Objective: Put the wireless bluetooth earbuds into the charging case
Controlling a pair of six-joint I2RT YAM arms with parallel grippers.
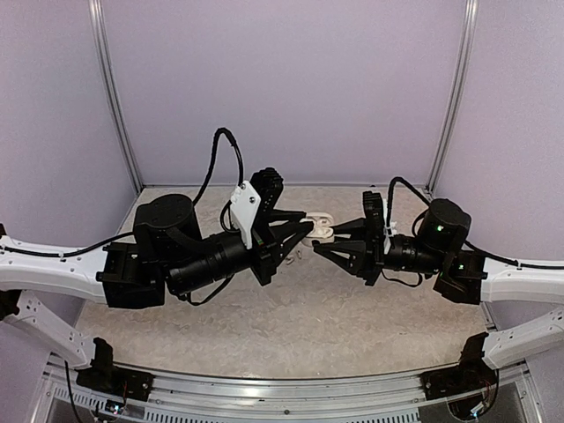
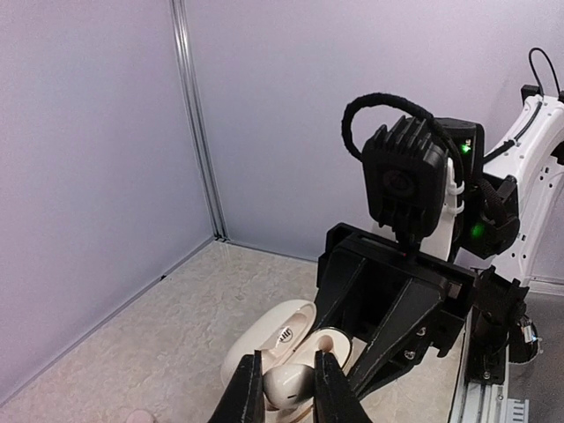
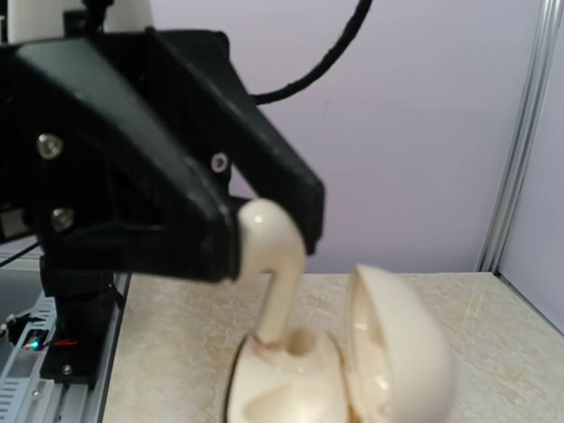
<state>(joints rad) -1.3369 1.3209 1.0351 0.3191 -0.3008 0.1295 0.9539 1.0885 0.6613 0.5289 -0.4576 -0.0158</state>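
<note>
The left gripper (image 2: 287,398) pinches one white earbud (image 3: 269,240) by its head, the stem reaching down to a well of the open charging case (image 3: 286,383). The case lies between both grippers. The right gripper (image 1: 323,239) has a jaw on either side of the case (whether they press, I cannot tell). A small dark mark (image 2: 286,334) inside the lid (image 3: 401,352) is too small to read.

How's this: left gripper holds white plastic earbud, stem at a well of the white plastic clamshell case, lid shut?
No: the lid of the white plastic clamshell case is open, per right wrist view; left gripper does hold the white plastic earbud.
</note>
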